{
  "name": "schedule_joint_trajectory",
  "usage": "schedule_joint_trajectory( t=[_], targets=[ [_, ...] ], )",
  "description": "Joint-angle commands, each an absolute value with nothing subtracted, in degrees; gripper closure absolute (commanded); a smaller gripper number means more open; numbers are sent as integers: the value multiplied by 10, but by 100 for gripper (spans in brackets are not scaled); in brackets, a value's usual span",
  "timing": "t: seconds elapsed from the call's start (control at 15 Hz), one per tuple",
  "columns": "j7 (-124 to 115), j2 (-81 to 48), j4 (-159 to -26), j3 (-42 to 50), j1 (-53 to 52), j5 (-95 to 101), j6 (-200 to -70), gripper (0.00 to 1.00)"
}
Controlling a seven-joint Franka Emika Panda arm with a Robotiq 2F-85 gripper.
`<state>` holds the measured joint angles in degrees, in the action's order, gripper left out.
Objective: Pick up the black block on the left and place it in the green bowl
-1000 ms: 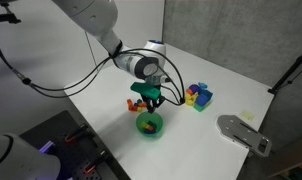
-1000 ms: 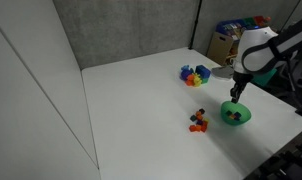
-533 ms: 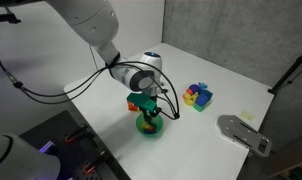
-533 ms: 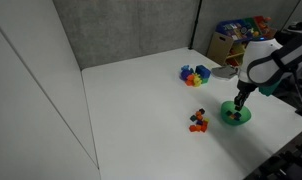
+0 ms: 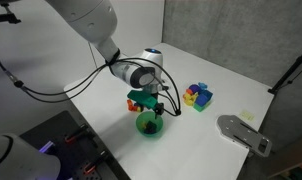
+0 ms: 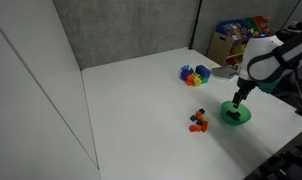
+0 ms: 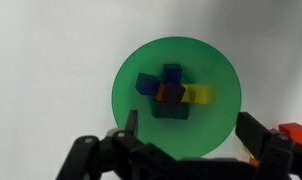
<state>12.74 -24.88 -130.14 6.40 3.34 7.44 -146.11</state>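
Observation:
The green bowl (image 7: 131, 125) fills the middle of the wrist view and sits near the table's front in both exterior views (image 5: 150, 124) (image 6: 236, 113). Several tiny cubes lie in a cluster on its floor: dark ones, a red one and a yellow one. One dark cube (image 7: 148, 84) looks like the black block, though I cannot tell for sure. My gripper (image 7: 191, 128) hangs just above the bowl (image 5: 151, 108) (image 6: 238, 98), open, its fingers spread over the bowl's near rim with nothing between them.
A few tiny red, orange and dark blocks (image 6: 199, 121) lie on the white table beside the bowl; one orange block (image 7: 291, 130) shows at the wrist view's right edge. A blue-yellow-purple heap of blocks (image 5: 198, 96) (image 6: 195, 74) stands farther back. A grey device (image 5: 243, 133) rests near the table corner.
The gripper came down over the bowl, and its jaws went from shut to open. It now stands slightly higher than half a second ago.

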Motion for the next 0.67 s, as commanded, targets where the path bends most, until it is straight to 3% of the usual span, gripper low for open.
schedule_joint_trajectory(
  t=[0.0,0.6],
  targets=[
    [114,-189,-1296,53,36,76,-1401,0],
    [100,-34,-1302,30,31,42,-1250,0]
  ],
)
